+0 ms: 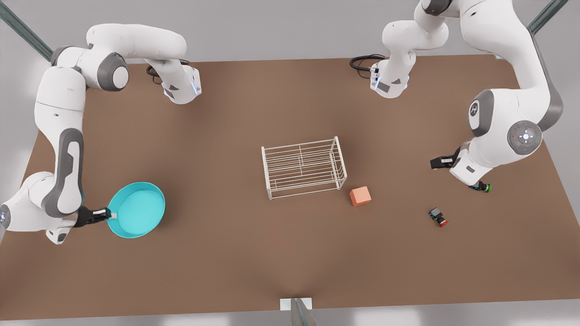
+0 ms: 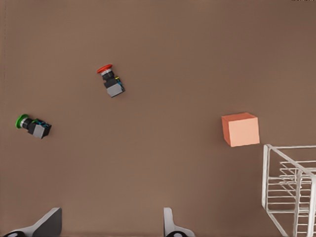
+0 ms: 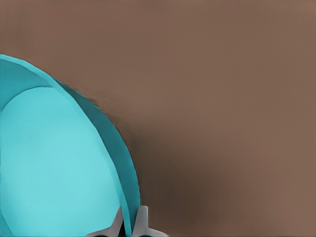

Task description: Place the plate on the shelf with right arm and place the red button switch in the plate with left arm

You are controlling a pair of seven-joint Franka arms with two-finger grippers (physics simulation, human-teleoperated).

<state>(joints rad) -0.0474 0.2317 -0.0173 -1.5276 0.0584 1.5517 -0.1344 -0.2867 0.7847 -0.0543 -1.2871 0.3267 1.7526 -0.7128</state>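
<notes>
The turquoise plate (image 1: 137,209) is at the front view's left, away from the shelf, and my right gripper (image 1: 108,214) is shut on its near rim. The right wrist view has both fingers (image 3: 143,223) pinching the plate's rim (image 3: 116,143), with a soft shadow on the table beside it. The white wire shelf (image 1: 303,167) stands mid-table with nothing on it. On the front view's right the red button switch (image 1: 438,217) lies on its side. My left gripper (image 1: 441,162) hovers open above the table, apart from the red button switch (image 2: 110,81).
An orange cube (image 1: 360,196) sits beside the shelf's corner, between the shelf and the switches. A green-capped switch (image 1: 481,186) lies partly under the left hand, also seen as the green switch (image 2: 32,126). Brown tabletop (image 1: 235,253) lies open between plate and shelf.
</notes>
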